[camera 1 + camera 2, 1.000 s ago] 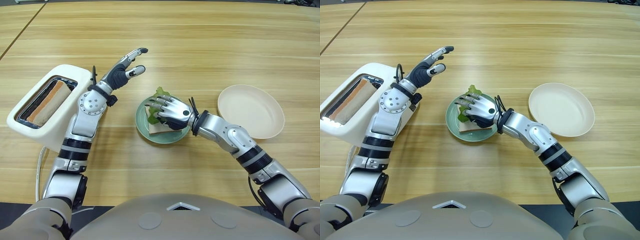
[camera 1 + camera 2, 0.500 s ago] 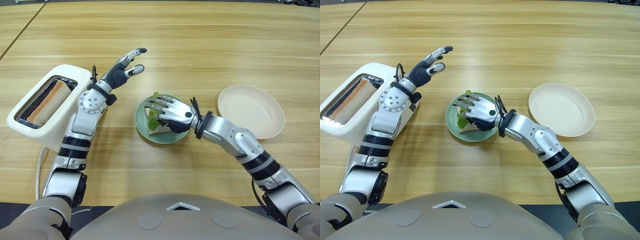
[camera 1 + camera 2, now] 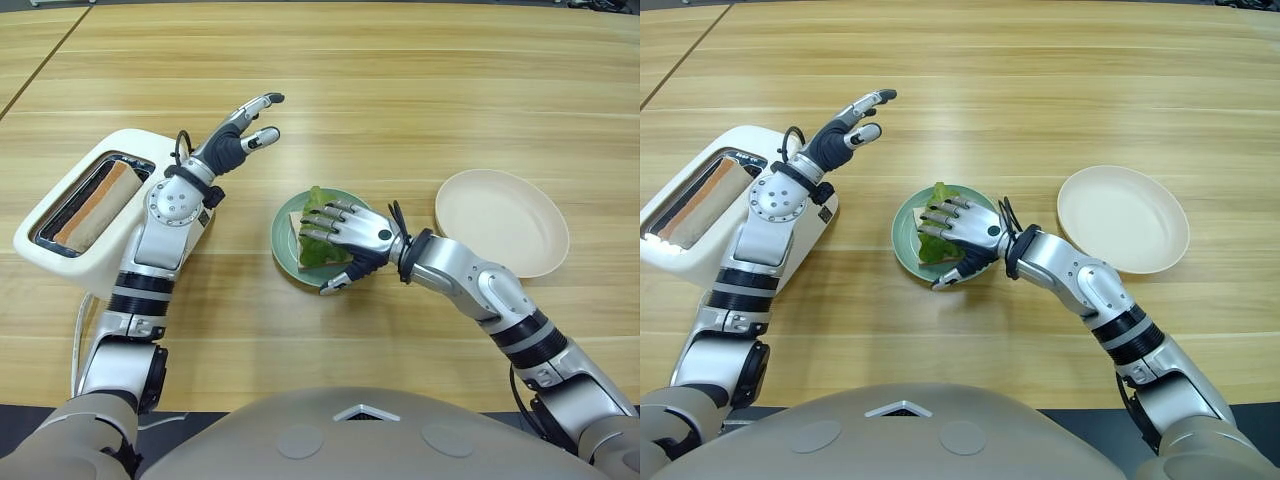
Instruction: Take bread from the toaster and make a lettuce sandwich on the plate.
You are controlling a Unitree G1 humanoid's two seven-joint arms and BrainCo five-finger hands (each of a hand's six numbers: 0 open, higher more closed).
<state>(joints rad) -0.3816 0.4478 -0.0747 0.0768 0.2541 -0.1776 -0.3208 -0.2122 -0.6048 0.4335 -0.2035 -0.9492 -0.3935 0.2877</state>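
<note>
One slice of bread already lies on the green plate with lettuce on top. The right hand lies flat over the leaf, fingers open, gripping nothing. Half done, I'd say: the second slice sits in the toaster at nine o'clock, with the left hand open above the counter beside it.

I find no legible text, number or sign; one small dark mark on the toaster is unreadable.
</note>
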